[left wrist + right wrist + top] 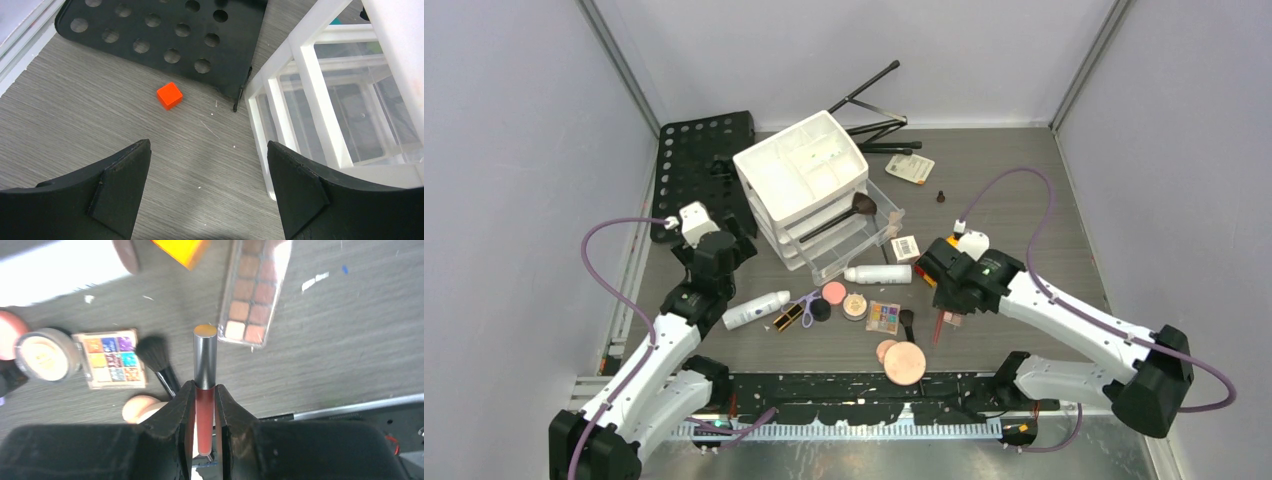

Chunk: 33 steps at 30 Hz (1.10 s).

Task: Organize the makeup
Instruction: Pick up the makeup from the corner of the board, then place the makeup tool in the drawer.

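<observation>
Right wrist: right gripper (205, 388) clamps a lip gloss (205, 357).

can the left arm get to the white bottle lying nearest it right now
Probably yes: the left hand is open and empty, and the white bottle lies uncovered close beside that arm, with nothing between them.

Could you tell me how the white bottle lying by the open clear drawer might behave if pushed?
The white bottle lies on its side and looks cylindrical, so it would probably roll. Its smooth surface looks slippery, and it seems rigid.
</observation>
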Tool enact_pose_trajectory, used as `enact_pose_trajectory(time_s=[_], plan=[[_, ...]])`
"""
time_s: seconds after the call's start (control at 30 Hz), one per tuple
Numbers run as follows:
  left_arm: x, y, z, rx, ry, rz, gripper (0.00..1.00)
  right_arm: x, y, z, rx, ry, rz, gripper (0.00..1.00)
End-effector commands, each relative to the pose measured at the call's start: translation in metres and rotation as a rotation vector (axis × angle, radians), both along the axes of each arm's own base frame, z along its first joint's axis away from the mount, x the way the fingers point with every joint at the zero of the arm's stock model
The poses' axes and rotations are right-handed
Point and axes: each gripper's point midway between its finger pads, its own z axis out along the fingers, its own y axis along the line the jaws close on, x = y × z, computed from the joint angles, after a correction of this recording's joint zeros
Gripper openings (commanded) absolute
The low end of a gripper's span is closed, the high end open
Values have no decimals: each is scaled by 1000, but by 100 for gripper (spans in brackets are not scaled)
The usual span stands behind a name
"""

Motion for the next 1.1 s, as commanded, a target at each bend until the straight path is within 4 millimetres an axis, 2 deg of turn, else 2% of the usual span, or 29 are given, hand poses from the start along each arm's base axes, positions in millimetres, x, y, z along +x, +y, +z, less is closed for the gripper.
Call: enact_pose_trajectory(time_s=[0.0,0.13,0.2,0.37,0.5,0.6,0.77,0.93,1.07], plan=[[8,1,23,-24,-80,21,89,31,-4,44,-47,-178,94,0],[8,1,22,-20,-77,21,89,54,-4,77,-80,-224,106,0],[8,1,22,-19,-76,22,89,66,6,97,-54,-254,125,0],[8,1,22,-18,-76,21,89,101,56,154,145,-382,113,0],[8,1,21,-17,-74,23,89,127,105,189,404,-480,45,0],[9,1,22,-21,-76,19,89,143,129,203,589,-520,-79,0],[9,-1,21,-28,-76,14,89,167,157,210,814,-591,-286,0],[9,-1,22,-31,-79,12,89,184,188,203,861,-569,-377,0],[8,0,21,-28,-77,15,89,187,198,193,850,-567,-449,0]])
